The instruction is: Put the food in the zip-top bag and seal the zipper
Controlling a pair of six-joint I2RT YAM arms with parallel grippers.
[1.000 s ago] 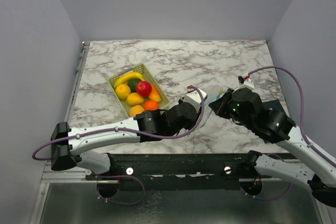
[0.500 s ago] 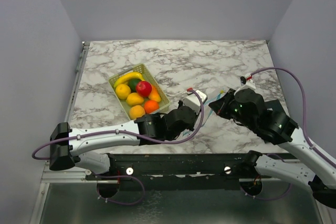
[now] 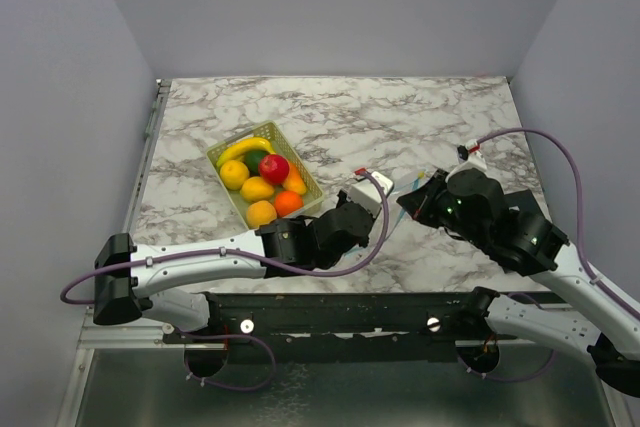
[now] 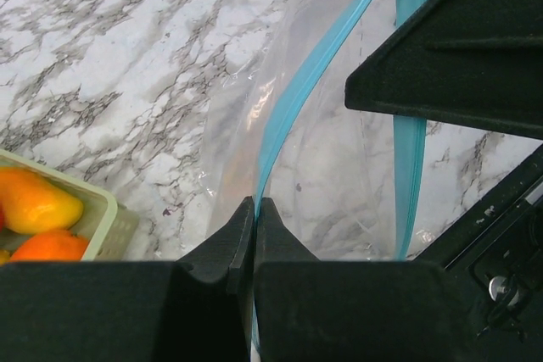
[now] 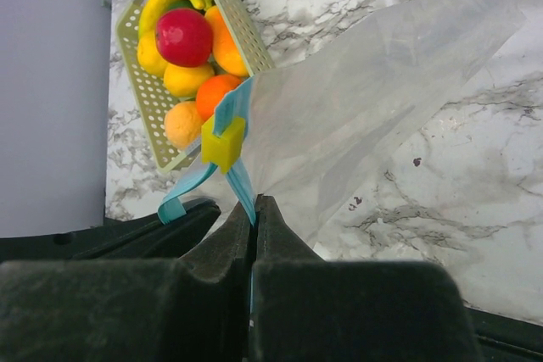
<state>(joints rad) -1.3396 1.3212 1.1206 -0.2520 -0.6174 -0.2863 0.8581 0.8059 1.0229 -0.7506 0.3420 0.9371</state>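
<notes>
Now left gripper and right gripper both pinch one zip-top bag

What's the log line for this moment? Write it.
left fingers: shut on zipper | right fingers: shut on zipper | bag: empty | fruit: in basket

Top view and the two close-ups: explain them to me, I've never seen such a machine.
Two robot arms, left and right, are bolted at the near edge of a marble table. The top view looks down from behind them. Each close-up comes from a camera on one wrist. A pale green basket holds toy fruits. Between the arms is a clear bag. The left claw and the right claw are each shut on its blue zipper strip.
</notes>
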